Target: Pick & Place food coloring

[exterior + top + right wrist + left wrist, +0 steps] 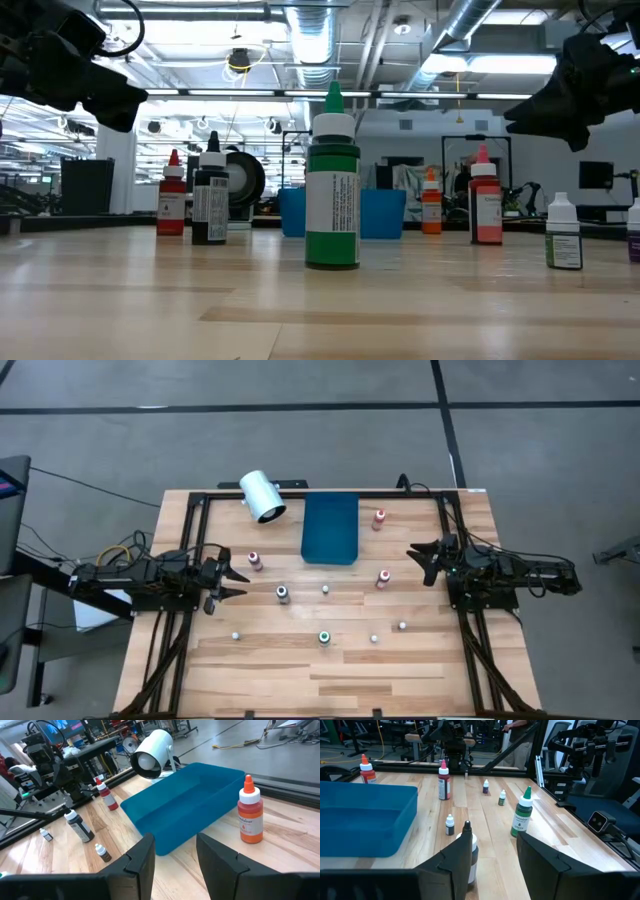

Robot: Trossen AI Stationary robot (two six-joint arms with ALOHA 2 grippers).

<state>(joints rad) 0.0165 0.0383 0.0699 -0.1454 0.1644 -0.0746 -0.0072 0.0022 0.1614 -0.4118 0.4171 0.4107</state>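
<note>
Several small food coloring bottles stand upright on the wooden table: a green one near the front, a dark one, a pink-red one, two red ones, and tiny ones such as. My left gripper hovers open at the table's left edge, pointing toward the dark bottle, which stands just past its fingers. My right gripper hovers open at the right edge, facing the blue tray and an orange-red bottle. Neither holds anything.
A flat blue tray lies at the far middle of the table. A large white cylinder lies on its side at the tray's far left. Black frame rails run along the table's left, right and far edges.
</note>
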